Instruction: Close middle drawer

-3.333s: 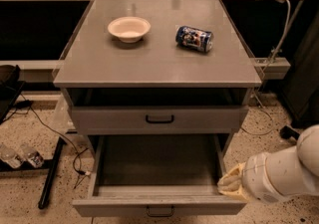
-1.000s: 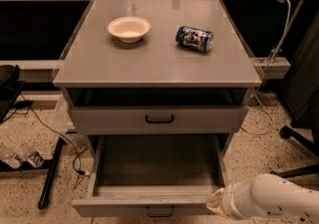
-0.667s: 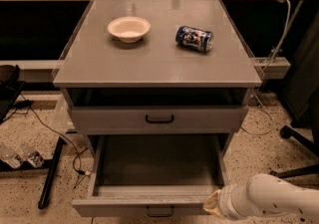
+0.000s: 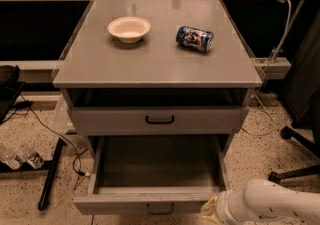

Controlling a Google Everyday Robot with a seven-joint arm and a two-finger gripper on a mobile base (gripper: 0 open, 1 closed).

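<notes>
The robot's gripper (image 4: 211,209) sat low in the lower right of the frame, just beside the right end of the front panel of the middle drawer (image 4: 125,203); whether it was touching the panel, or was open or closed, could not be told. The drawer stood pulled well out from the grey cabinet at bottom centre. Its box was empty and open to the ceiling, and its black handle (image 4: 160,210) faced the frame's bottom edge. The front panel's long axis ran left to right, and its travel ran toward the top of the frame.

Closing it cleanly would likely call for a flat push nearer the handle than the corner, driven straight along the slides so the box did not skew.

Above it, the upper drawer (image 4: 160,119) sat slightly ajar. Farther back, on the table (image 4: 150,66), a cream bowl (image 4: 129,28) rested left of centre. A blue can (image 4: 194,38) lay on its side to the right, well apart from the bowl.
</notes>
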